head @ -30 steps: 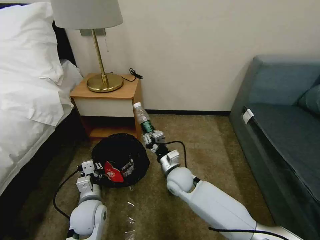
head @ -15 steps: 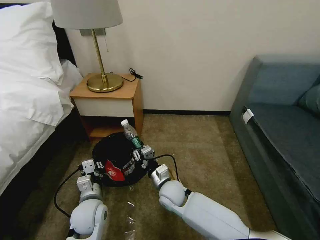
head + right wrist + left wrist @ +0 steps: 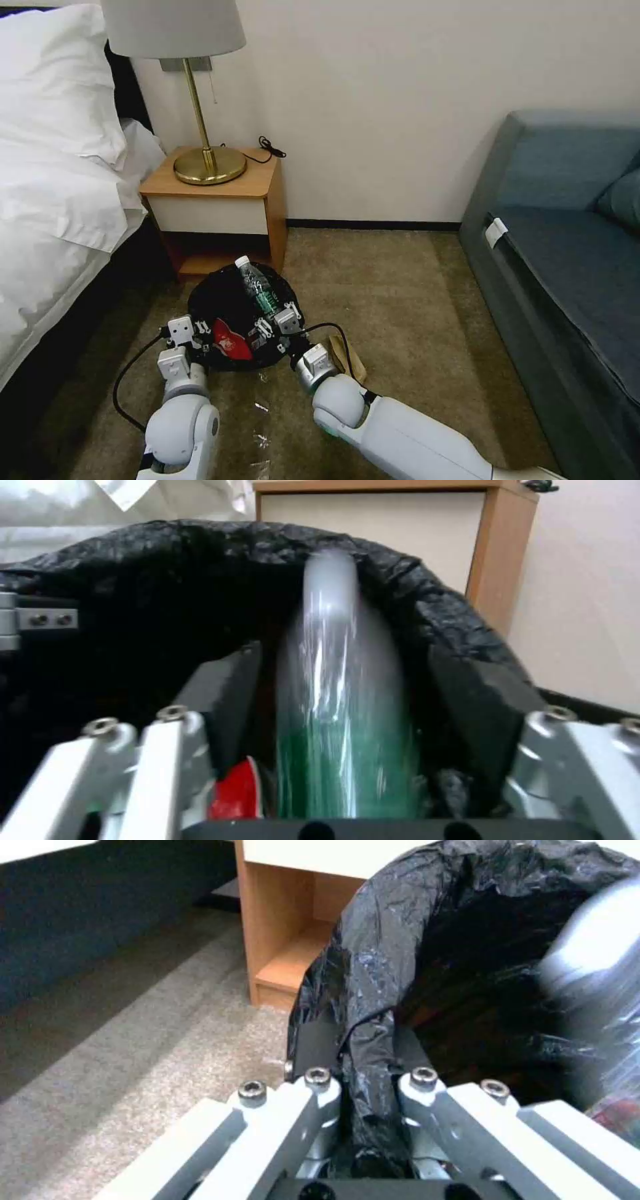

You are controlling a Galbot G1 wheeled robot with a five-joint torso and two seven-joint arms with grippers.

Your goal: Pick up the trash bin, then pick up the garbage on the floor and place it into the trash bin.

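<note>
A: Where is the left arm?

B: Low on the robot's left, forearm reaching forward. The left gripper (image 3: 200,333) is closed on the left rim of the trash bin (image 3: 220,303); in the left wrist view its 2 fingers (image 3: 313,1090) pinch the black liner between them.

A: And the right arm?

B: It stretches in from the lower right, elbow low, wrist angled toward the left. The right gripper (image 3: 275,322) sits over the opening, letting go of the lower end of the clear plastic bottle (image 3: 253,287), which tilts up and away from it. The right wrist view has the bottle between the 2 fingers (image 3: 227,700).
</note>
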